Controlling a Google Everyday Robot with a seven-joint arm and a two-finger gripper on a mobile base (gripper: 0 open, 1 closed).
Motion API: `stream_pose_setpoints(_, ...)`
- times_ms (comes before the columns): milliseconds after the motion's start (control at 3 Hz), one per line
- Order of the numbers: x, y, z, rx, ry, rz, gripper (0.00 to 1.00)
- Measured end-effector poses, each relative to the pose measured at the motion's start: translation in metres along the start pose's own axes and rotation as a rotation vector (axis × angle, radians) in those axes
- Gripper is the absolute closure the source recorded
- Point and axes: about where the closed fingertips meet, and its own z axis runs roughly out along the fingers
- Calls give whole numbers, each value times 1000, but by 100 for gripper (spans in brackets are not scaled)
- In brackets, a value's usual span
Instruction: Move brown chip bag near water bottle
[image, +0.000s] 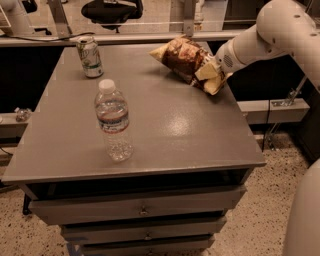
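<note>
The brown chip bag (184, 57) is at the far right of the grey table (165, 125), with its pale yellow right end at the gripper. My gripper (214, 70) is shut on that right end and the bag still rests on the tabletop. The white arm reaches in from the upper right. The water bottle (113, 120) stands upright at the front left of the table, well apart from the bag.
A green-and-white drink can (90, 56) stands at the table's far left corner. Drawers (142, 210) sit under the tabletop. A black chair (111, 10) and a ledge are behind the table. The table's right edge is close under the gripper.
</note>
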Motion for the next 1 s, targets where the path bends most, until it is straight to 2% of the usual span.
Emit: stream_pose_setpoints(1000, -1, 0, -1, 0, 0, 0, 100)
